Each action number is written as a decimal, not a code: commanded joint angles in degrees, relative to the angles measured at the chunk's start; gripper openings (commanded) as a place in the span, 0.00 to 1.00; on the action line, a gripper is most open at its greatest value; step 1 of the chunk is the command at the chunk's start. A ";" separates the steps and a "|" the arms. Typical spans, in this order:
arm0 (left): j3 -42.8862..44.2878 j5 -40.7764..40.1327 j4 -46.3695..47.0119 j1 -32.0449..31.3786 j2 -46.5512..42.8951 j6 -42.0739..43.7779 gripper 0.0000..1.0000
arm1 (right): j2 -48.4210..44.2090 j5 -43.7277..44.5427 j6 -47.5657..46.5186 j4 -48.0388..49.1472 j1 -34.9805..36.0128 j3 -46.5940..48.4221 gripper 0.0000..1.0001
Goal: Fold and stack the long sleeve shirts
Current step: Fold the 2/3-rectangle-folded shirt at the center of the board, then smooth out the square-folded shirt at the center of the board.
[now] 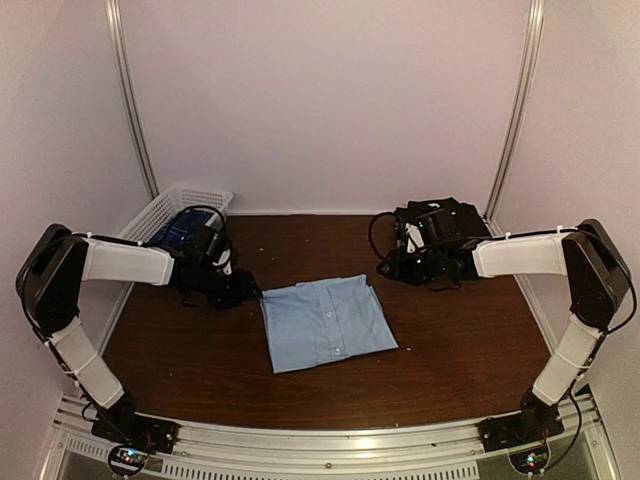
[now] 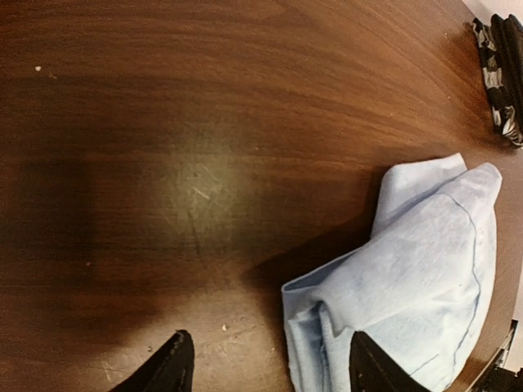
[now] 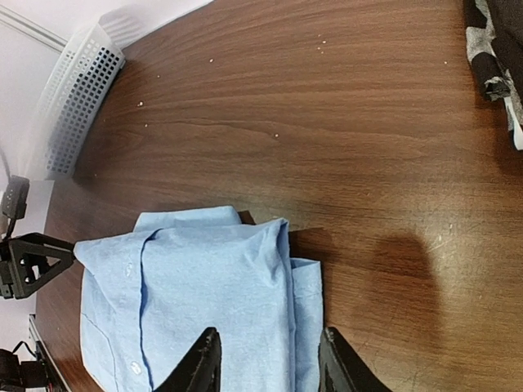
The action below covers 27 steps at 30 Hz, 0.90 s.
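A light blue long sleeve shirt (image 1: 325, 322) lies folded into a rectangle on the middle of the brown table. My left gripper (image 1: 240, 288) sits low at its left edge. In the left wrist view the left gripper (image 2: 270, 371) is open, with a corner of the blue shirt (image 2: 409, 269) reaching in by the right finger. My right gripper (image 1: 408, 248) hangs by the dark pile of black and patterned shirts (image 1: 430, 240) at the back right, away from the blue shirt. In the right wrist view the right gripper (image 3: 270, 359) is open and holds nothing, and the blue shirt (image 3: 204, 302) shows beyond it.
A white mesh basket (image 1: 165, 210) stands at the back left corner with something blue inside. Its wall (image 3: 78, 98) also shows in the right wrist view. A patterned shirt edge (image 2: 502, 73) shows at the far right of the left wrist view. Walls enclose the table on three sides.
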 commanded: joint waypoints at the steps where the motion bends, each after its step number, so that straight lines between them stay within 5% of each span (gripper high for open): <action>1: 0.47 -5.90 -0.74 0.16 -4.21 0.01 0.70 | -0.77 2.07 -1.55 -1.73 3.76 2.02 0.42; 5: 1.91 -8.31 -1.67 -0.35 -7.94 1.41 0.57 | 1.94 2.68 -2.16 -1.13 8.79 4.20 0.38; 9: 4.37 -6.80 -4.04 -2.29 -7.71 3.07 0.30 | 6.64 1.13 -2.27 -0.82 12.62 8.41 0.35; 14: 5.69 -3.77 -3.49 -6.13 -4.11 3.16 0.16 | 12.93 0.08 -1.79 -0.83 16.24 14.32 0.33; 27: 20.14 -5.73 -7.26 -4.66 15.92 9.14 0.07 | 27.37 2.04 3.52 -2.53 12.28 25.42 0.31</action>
